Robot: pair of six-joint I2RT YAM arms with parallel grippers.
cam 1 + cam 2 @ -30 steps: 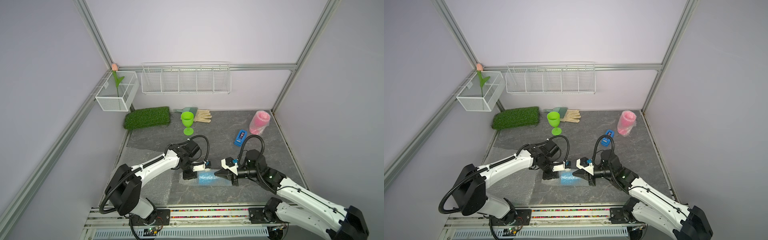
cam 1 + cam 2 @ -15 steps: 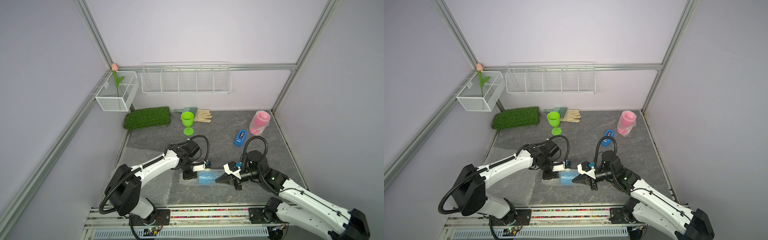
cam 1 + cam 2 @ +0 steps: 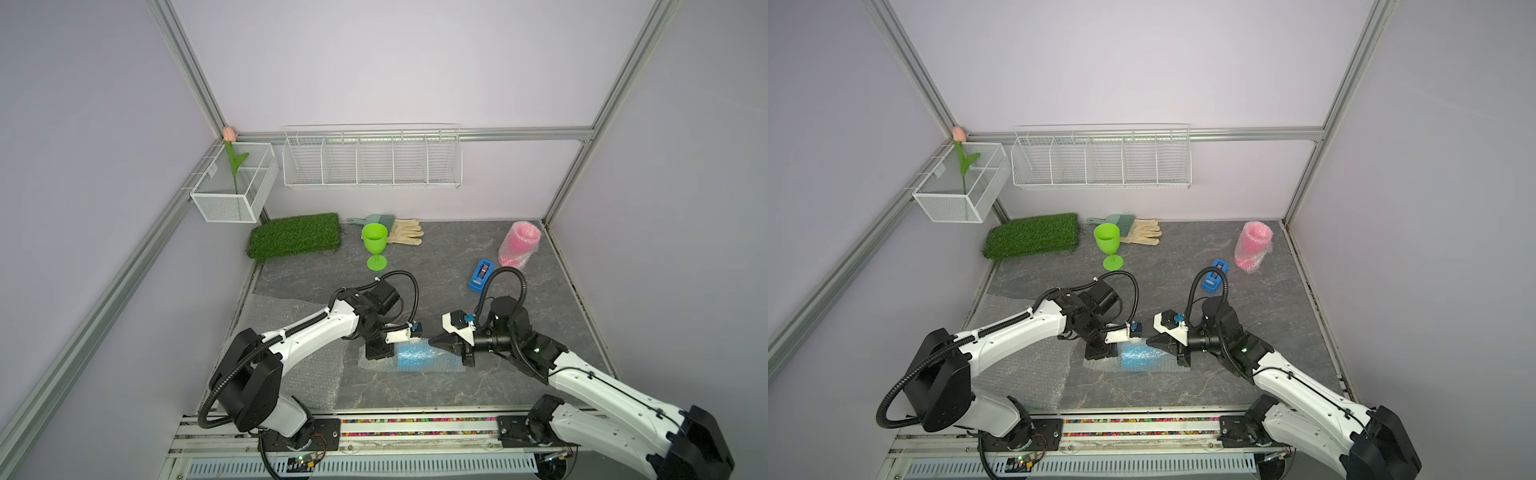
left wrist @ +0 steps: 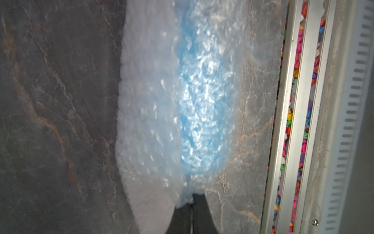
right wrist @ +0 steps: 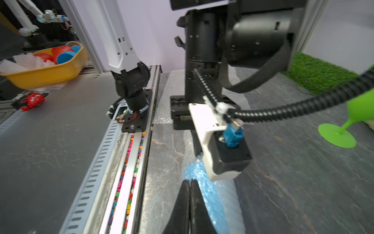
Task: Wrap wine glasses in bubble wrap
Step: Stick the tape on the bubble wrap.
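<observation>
- Our biggest worry: the bubble wrap [image 3: 449,365] round the blue goblet [image 3: 413,357] springs open. The bundle lies on its side near the front of the tabletop [image 3: 436,392], between the two arms. We can't spot any tape on it, so a loose flap could just unroll.
- Next: the bundle scoots. The left fingers [image 4: 200,214] are pressed together right at one end of it, and we can't tell if they pinch a fold. The right fingers [image 5: 197,206] are together too, nothing visible between them, tips well above the bundle. A poke from closed tips could shove the goblet out of its sleeve.
- Smaller one: the left arm hangs over the spare sheet [image 3: 291,374] and might drag it.
- Room: lilac walls, aluminium frame, wire basket [image 3: 372,162] on the back wall.
- Surface: dark, flat, slate-look, so probably slick under plastic. The green goblet [image 3: 375,243] stands bare at the back and the pink goblet [image 3: 519,245] is already wrapped. The tape dispenser [image 3: 481,275] is well apart from the bundle.
</observation>
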